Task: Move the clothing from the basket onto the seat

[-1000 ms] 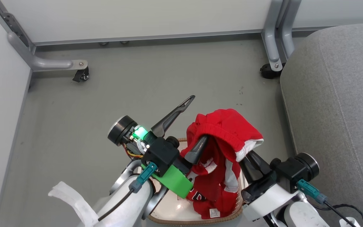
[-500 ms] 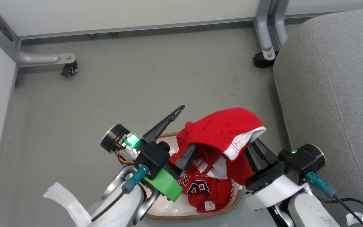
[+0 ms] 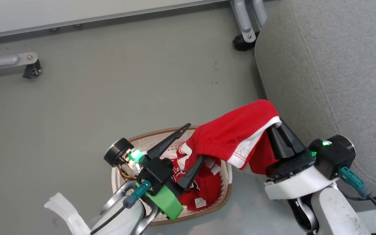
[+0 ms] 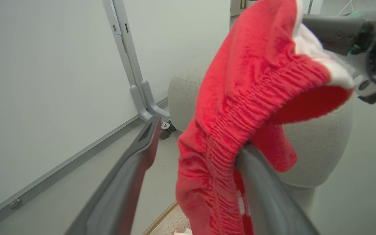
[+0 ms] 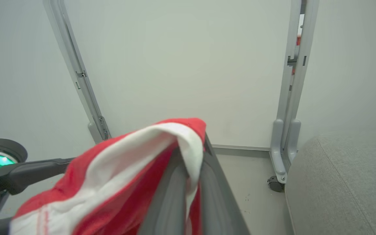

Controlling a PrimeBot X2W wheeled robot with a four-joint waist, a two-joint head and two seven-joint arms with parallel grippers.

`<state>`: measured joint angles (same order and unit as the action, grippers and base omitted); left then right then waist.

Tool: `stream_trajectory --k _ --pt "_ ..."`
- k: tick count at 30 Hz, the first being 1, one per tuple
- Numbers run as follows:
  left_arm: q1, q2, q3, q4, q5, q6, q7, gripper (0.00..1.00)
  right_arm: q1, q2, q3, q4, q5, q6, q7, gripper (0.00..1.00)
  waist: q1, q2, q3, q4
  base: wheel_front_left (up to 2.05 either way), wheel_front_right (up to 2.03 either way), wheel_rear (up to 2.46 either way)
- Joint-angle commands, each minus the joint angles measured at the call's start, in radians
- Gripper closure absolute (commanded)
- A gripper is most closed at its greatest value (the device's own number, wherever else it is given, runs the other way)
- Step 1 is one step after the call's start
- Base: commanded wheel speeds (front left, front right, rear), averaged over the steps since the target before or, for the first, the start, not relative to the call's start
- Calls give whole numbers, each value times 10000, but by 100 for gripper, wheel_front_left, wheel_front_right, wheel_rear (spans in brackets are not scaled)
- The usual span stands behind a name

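**Head view.** My right gripper, jaws pressed together, is pinching the white-trimmed hem of the red fabric shorts and holding them in the air above the grey floor. My left gripper is standing wide open. Its 3 o'clock finger is sitting under the gathered waistband, and its 9 o'clock finger is pointing bare, apart from the cloth. The shorts are stretching between the two grippers, running from above the basket toward 2 o'clock. The cream perforated plastic basket with a brown woven-look rim is sitting on the floor at 6 o'clock. The red jersey with black-and-white letters is lying crumpled inside it. The large grey upholstered seat with stitched seams is occupying the 2 o'clock corner, near the raised hem. I cannot tell whether the cloth is touching it.

**Left wrist view.** The elastic waistband is hanging over one finger, with the seat standing behind the cloth.

**Right wrist view.** Both fingers are clamping the white trim, with the seat lying at 4 o'clock.
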<state>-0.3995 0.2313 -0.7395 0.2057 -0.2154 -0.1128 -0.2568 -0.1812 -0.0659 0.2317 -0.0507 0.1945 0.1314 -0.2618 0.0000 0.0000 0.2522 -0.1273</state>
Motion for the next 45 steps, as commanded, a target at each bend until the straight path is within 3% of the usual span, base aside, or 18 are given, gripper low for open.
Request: stream_trajectory --k 1,18,26,35,41,45 --pt "100 125 -19 48 122 -25 -53 0 -129 38 -105 -105 -56 -14 -49 100 0 0 395 -579 0 0 0" --pt "-190 1064 -266 -293 78 -56 168 0 147 151 -889 -970 320 -14 -49 100 0 0 1160 -3169 0 0 0" --pt "-360 1390 -452 -716 34 -92 536 0 472 153 -1129 -1353 687 -14 -49 100 0 0 1420 -4020 0 0 0" --pt "-505 1532 -752 -1229 101 -94 987 0 70 149 -2577 -2465 1983 -12 -49 100 0 0 1974 -4140 0 0 0" --pt "-913 1652 -1129 -1732 153 -143 1377 0 -1529 148 -3718 -3045 1289 -12 -49 100 0 0 2993 -3702 0 0 0" --pt "-1300 1823 -1230 -2100 221 -164 1588 0 -3046 -502 -4533 -2800 1187 -14 -49 100 0 0 3813 -3259 0 0 0"
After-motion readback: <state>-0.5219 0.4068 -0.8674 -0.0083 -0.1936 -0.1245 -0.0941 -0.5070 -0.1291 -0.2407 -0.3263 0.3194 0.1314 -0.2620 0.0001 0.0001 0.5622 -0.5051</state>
